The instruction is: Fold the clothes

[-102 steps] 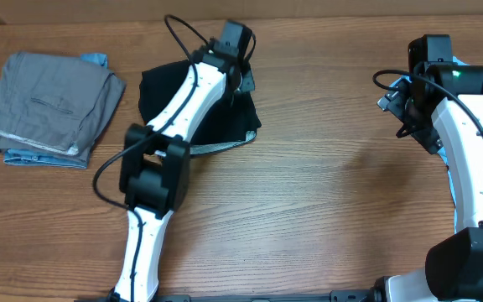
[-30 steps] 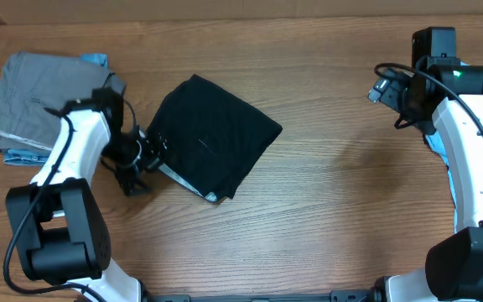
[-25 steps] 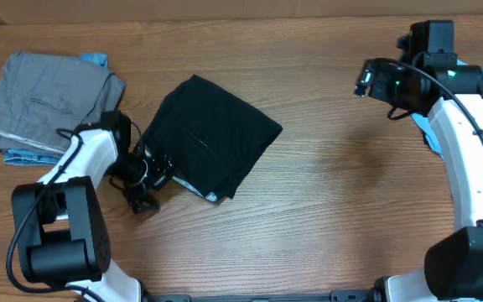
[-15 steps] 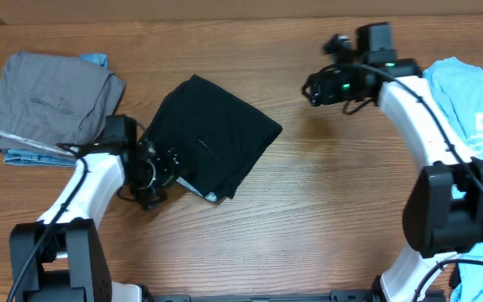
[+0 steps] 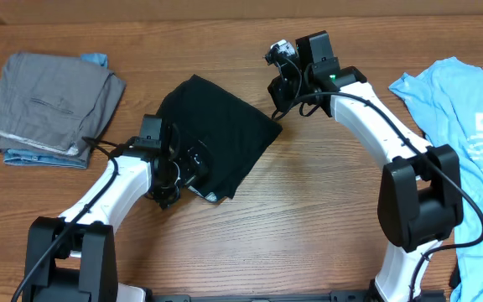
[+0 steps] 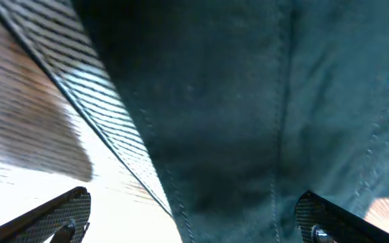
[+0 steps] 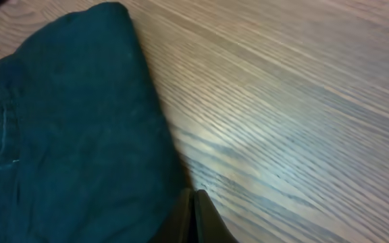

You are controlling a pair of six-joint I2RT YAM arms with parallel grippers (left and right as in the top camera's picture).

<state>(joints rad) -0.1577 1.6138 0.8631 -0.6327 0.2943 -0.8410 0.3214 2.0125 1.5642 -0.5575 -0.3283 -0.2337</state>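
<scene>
Judging from the compact, tilted square of the black shirt (image 5: 216,138) in the middle of the desk (image 5: 334,218), probably squaring up or shifting a fold already made, with the light blue T-shirt (image 5: 468,134) spread unfolded at the right edge and the grey folded garment (image 5: 53,101) well apart at the far left. To do this well, lower the left pincer (image 5: 193,164), gaping wide over the shirt's lower-left edge with dark cloth filling the space between its fingertips, squarely onto the stack before closing, so as to catch every layer and not just the top one. Check the right pincer (image 7: 194,202), squeezed fully together in the air just beyond the shirt's right corner; impossible to tell whether any cloth is actually caught there. If nothing is held, reopen and take a deeper bite. Then move both ends together and low over the wood, to avoid dragging the fold open. Against a second ago: on the left, swung in from beside the grey pile to the shirt's near edge, as wide as before; on the right, crossed over from the far right, uncovering the blue T-shirt, and snapped from wide to shut. No change in the black shirt's place or outline over that second.
</scene>
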